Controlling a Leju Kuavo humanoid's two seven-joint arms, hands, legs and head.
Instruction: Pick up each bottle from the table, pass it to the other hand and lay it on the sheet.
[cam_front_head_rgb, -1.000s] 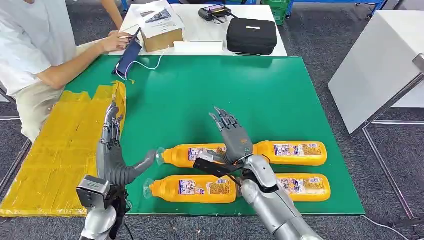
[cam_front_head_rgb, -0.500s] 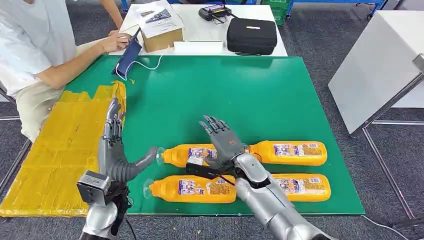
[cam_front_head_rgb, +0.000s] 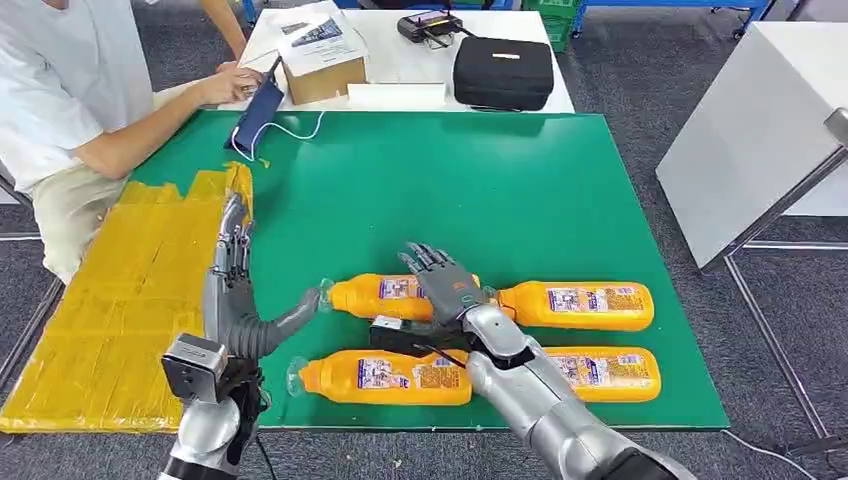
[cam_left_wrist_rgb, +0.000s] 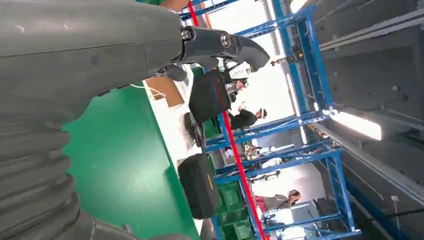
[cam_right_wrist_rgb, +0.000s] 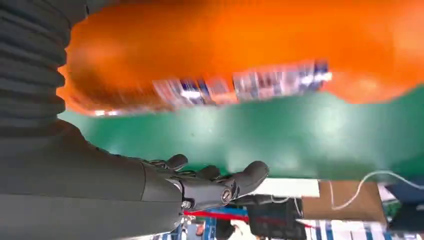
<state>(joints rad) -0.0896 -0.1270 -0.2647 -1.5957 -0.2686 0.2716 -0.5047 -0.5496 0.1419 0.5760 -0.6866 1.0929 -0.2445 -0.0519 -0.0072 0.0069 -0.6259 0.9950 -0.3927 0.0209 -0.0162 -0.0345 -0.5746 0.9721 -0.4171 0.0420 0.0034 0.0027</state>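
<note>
Change since one second ago: the right hand (cam_front_head_rgb: 445, 285) has come down and forward onto the far-left bottle (cam_front_head_rgb: 385, 297), which has shifted slightly leftward; the left hand (cam_front_head_rgb: 232, 290) has stayed at about the same height. Bench (cam_front_head_rgb: 480, 190): green top, carrying four orange bottles lying on their sides in two rows. Yellow sheet (cam_front_head_rgb: 120, 290): spread along the bench's left side, no bottle on it. Person (cam_front_head_rgb: 70, 100): seated at the far left corner, one hand at a phone (cam_front_head_rgb: 258, 112). Black case (cam_front_head_rgb: 503, 71) and cardboard box (cam_front_head_rgb: 318, 55): on the white table beyond. Far-right bottle (cam_front_head_rgb: 580, 304), near-left bottle (cam_front_head_rgb: 385, 377), near-right bottle (cam_front_head_rgb: 605, 372): at rest, untouched. Right hand: fingers spread and draped over the far-left bottle's body, palm down, not closed around it; the right wrist view shows the orange bottle (cam_right_wrist_rgb: 240, 55) close against the palm. Left hand: empty, fingers extended upright, thumb out, just beside that bottle's cap.
</note>
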